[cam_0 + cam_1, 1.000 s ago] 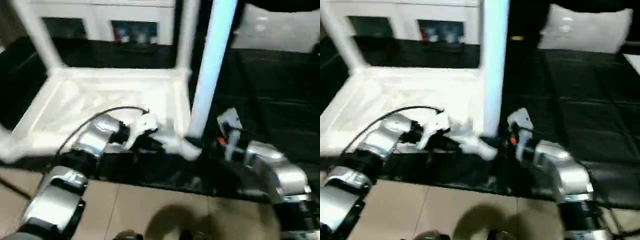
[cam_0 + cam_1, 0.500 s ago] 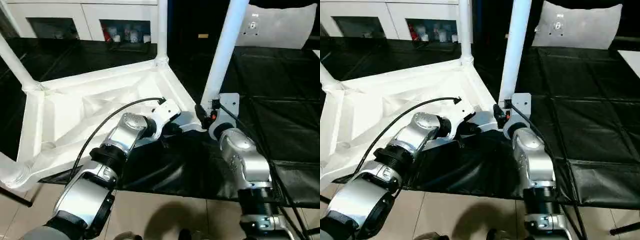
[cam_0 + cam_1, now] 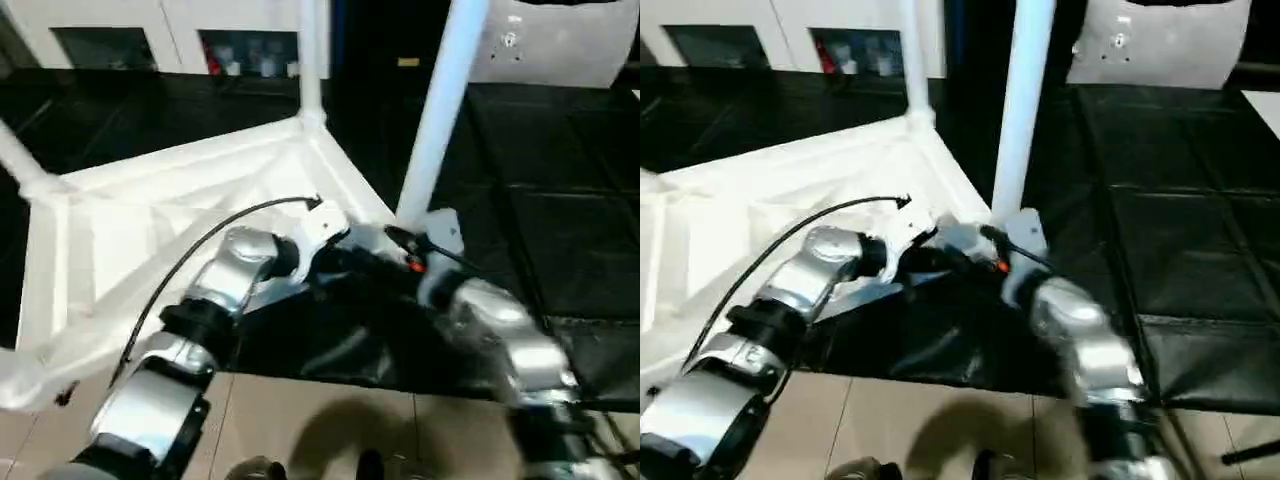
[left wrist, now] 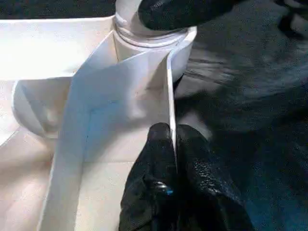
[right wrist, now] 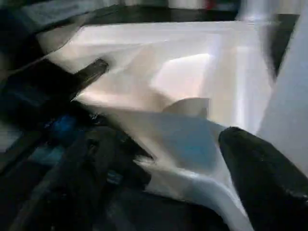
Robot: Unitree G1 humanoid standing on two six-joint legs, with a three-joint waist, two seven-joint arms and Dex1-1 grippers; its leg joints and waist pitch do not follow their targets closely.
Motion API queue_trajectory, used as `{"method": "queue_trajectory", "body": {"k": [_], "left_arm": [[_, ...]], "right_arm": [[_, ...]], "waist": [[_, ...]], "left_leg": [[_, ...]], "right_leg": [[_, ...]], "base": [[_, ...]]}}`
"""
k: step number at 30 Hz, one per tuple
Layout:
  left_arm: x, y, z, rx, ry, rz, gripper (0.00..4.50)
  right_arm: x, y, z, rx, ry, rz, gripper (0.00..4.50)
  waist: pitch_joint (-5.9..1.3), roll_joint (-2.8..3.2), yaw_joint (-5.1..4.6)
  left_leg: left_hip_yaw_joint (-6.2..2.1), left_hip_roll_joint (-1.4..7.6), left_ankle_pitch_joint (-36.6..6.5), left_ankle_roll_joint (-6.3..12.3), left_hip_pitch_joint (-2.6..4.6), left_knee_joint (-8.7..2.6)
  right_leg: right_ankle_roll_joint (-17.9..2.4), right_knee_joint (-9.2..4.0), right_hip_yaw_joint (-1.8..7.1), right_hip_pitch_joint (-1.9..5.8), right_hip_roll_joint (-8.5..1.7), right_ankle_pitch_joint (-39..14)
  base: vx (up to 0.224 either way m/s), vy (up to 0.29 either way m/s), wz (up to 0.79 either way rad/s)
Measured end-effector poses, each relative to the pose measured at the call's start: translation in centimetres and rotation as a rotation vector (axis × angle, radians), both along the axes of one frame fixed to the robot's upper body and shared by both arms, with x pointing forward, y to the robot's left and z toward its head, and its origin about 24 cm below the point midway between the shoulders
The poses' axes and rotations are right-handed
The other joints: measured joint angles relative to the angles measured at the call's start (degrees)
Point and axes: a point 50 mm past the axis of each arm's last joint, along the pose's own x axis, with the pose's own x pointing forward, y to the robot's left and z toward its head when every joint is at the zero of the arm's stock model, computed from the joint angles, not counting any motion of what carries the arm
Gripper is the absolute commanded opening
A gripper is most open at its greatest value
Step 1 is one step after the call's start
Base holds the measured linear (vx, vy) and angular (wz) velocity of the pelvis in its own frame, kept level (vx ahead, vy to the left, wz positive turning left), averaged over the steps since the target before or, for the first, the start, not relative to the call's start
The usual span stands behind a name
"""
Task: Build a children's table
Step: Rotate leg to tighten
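Spreading wider than a second ago, the right fingers (image 5: 260, 178) now stand apart beside the foot of the nearest leg (image 3: 440, 110), holding nothing. The left fingers (image 4: 163, 159) are clenched on a thin rib of the upturned table top (image 3: 150, 230), just by the corner socket (image 4: 149, 43) where that leg stands. The table lies upside down on a black mat (image 3: 560, 230), partly overhanging a tiled floor (image 3: 300, 420), with a white cabinet (image 3: 130, 30) behind. Fitting the last leg looks to be the step in hand; the next move likely calls for checking that it is fully seated, while the left hand steadies the top. Counted: one table top and four legs, all standing upright in their sockets.
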Motion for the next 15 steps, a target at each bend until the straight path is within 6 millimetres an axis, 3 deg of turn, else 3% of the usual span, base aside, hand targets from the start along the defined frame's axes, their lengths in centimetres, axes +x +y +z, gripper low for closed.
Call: {"method": "queue_trajectory", "body": {"k": [3,5,9,11,15], "left_arm": [[0.0,0.6,0.0,0.006,0.002,-0.01,0.0],[-0.4,1.1,0.1,0.016,0.01,-0.09,0.0],[-0.7,4.3,0.4,0.082,0.031,-0.172,0.0],[-0.8,5.0,0.5,0.104,0.034,-0.198,0.0],[-1.3,4.6,0.4,0.107,0.046,-0.287,0.0]], "right_arm": [[-0.3,-0.2,0.1,-0.001,0.004,0.045,4.39],[-1.6,-1.9,0.6,-0.059,0.015,0.171,4.48],[-3.1,-5.2,1.2,-0.154,0.078,0.258,4.48],[-3.2,-5.5,1.4,-0.157,0.077,0.264,4.48],[-3.2,-5.5,1.9,-0.159,0.067,0.297,4.48]], "waist": [[0.02,-0.03,0.2],[0.02,-0.02,0.92],[0.02,-0.14,1.21],[0.0,-0.11,1.42],[0.0,-0.11,2.51]], "left_leg": [[-0.01,0.06,0.0,-0.01,0.02,0.1],[-0.01,0.06,0.0,0.0,-0.02,0.14],[-0.02,0.07,0.0,0.04,-0.01,0.16],[-0.01,0.07,0.0,0.02,0.03,0.17],[-0.01,0.07,0.0,0.01,-0.01,0.26]], "right_leg": [[0.0,0.0,-0.01,0.04,0.03,0.0],[0.1,-0.05,-0.02,0.08,0.01,0.0],[0.1,-0.07,-0.02,0.1,0.02,0.0],[0.1,-0.06,-0.03,0.14,0.02,0.0],[0.1,-0.08,-0.04,0.15,0.0,0.0]], "base": [[0.0,0.0,0.0],[0.0,0.0,0.0],[0.0,0.0,0.0],[0.0,0.0,0.0],[0.0,0.0,0.0]]}}
